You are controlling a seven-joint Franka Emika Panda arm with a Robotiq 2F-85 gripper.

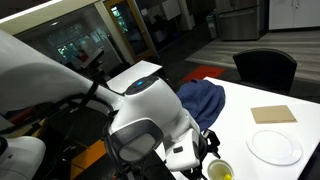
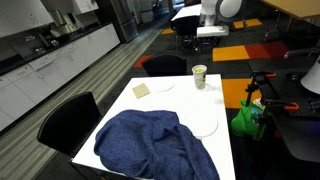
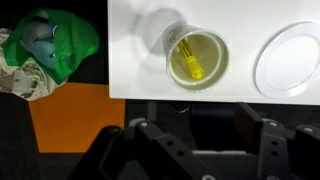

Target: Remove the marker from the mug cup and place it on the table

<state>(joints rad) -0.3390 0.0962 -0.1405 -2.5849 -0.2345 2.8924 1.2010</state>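
While the yellow marker (image 3: 190, 63) is seen lying inside the mug cup (image 3: 210, 45), the task is judged barely begun: nothing is gripped, and both the lift out and the laying down on the table (image 3: 135, 60) are left to do. The gripper (image 3: 195, 135) is held above the cup in the wrist view, its jaws spread wide and empty. The cup is set close to the table's edge, with a white plate (image 3: 292, 58) just beside it. In an exterior view a blue cloth (image 2: 150, 145) is shown heaped over the near end of the table, with a tan board (image 2: 141, 90) beyond it, both apart from the cup. A green bag (image 3: 62, 42) is seen off the table, next to an orange patch of floor (image 3: 75, 118). The cup's own wall is judged the main obstacle, since the marker appears to be sunk wholly within it; room for the placing is seen on the white top beside the cup.
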